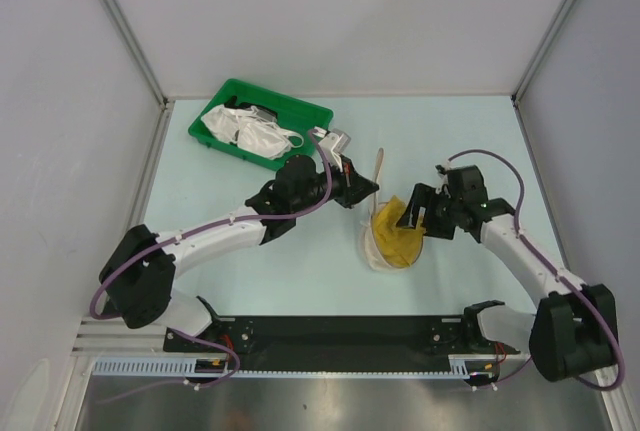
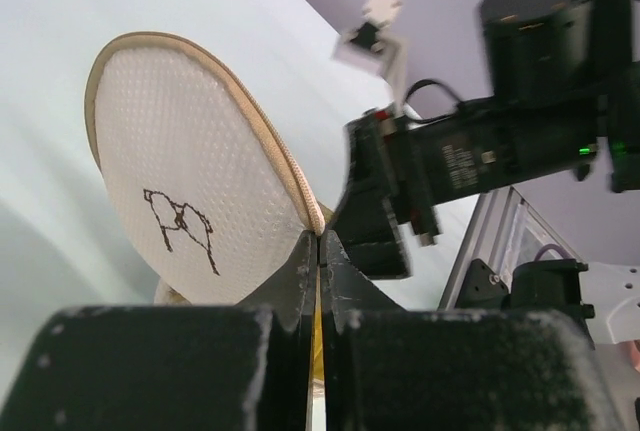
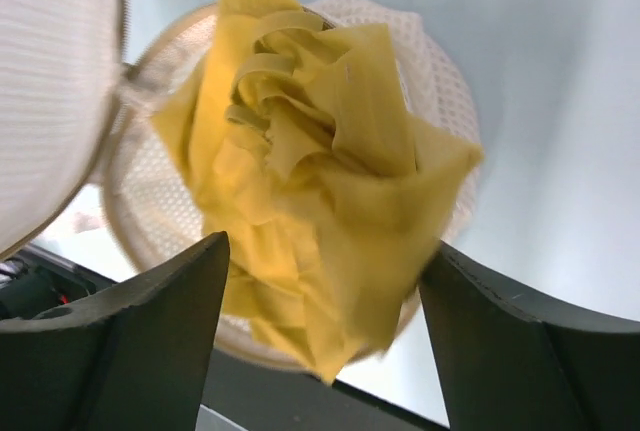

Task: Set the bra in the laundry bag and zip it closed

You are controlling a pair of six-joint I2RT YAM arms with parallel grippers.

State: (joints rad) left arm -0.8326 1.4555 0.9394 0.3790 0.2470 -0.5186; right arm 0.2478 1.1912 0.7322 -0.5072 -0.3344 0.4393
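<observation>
Status: bra (image 3: 310, 151) lies in open laundry bag (image 2: 180, 171), partly over rim. Left tool (image 2: 318, 251) pinches upper half upright; right tool (image 3: 325, 251) wide, empty. Left: tuck, close, zip.

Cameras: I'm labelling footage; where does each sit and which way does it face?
Top external: above and behind the robot, looking down on the table; left arm and right arm show.
Left wrist: looking along the shut left gripper at the raised half of the laundry bag; the right arm shows beyond.
Right wrist: looking down between the fingers of the open right gripper at the bra in the bag.
Shared: all see the bag.
</observation>
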